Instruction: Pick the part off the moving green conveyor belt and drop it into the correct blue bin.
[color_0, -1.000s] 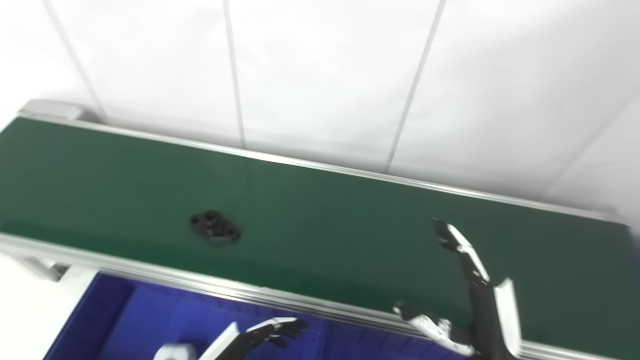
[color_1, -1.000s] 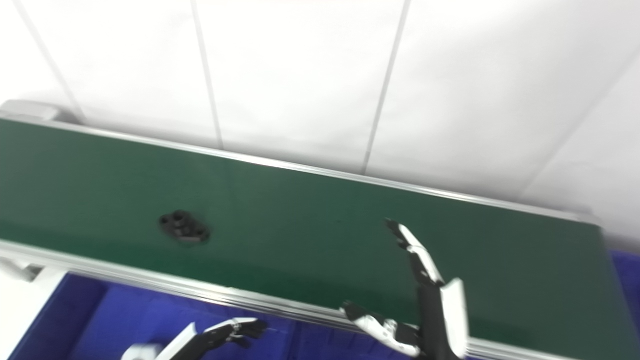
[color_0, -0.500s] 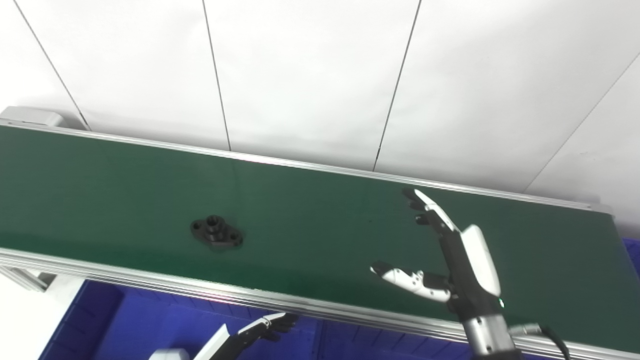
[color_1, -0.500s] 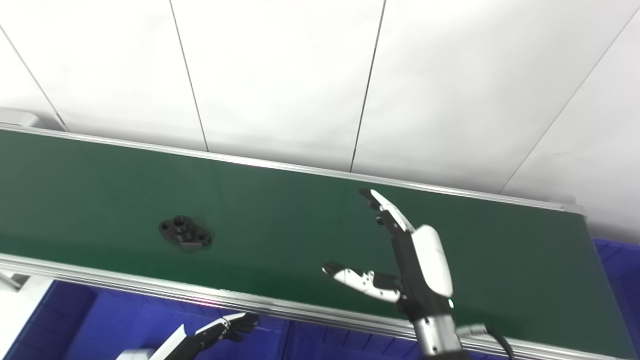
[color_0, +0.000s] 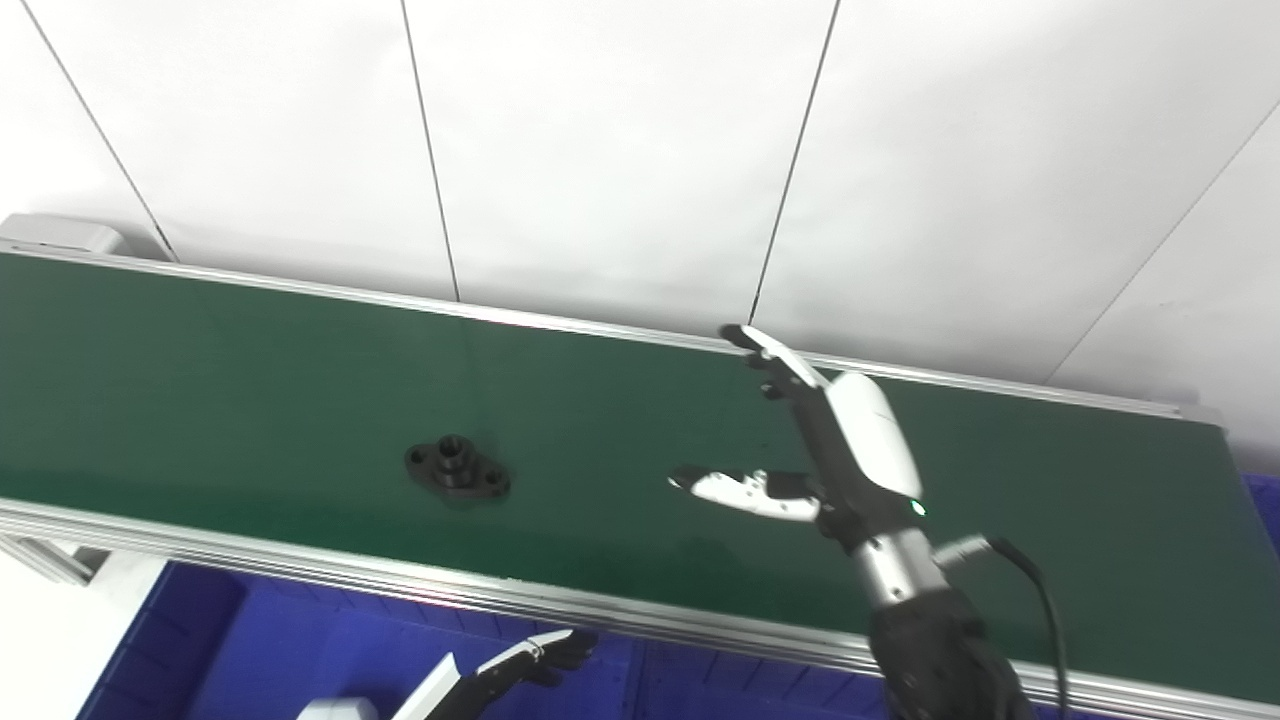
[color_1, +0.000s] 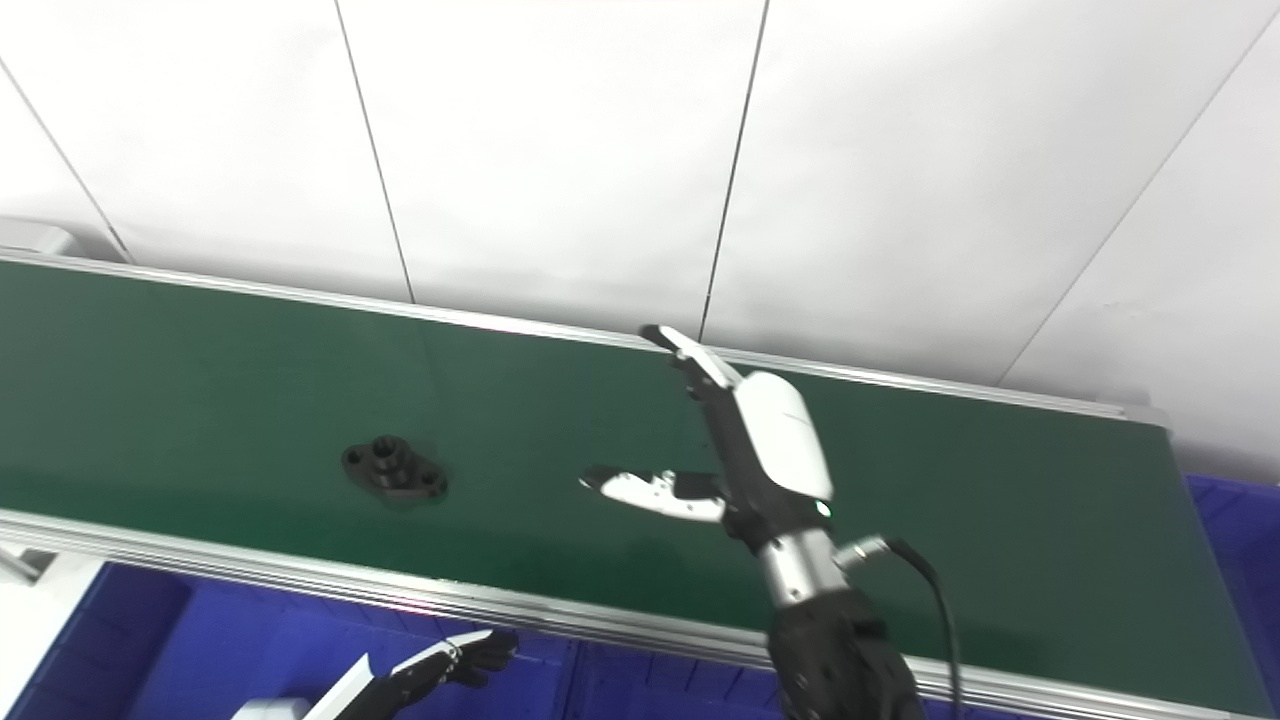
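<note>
Lying flat on the green belt (color_0: 250, 380), black part (color_0: 458, 470), well left of the right robot hand (color_0: 800, 450), spread wide, empty.

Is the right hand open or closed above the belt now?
Open. The right hand holds nothing; its thumb and fingers are spread apart above the green belt, clear of the black part.

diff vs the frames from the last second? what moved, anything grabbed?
The right hand reached up and left over the green belt, toward the black part, fingers spread and empty. The part drifted slightly right along the belt; the camera also shifted early on. Nothing grabbed or released. The left hand stays low over the blue bin, untouched.
</note>
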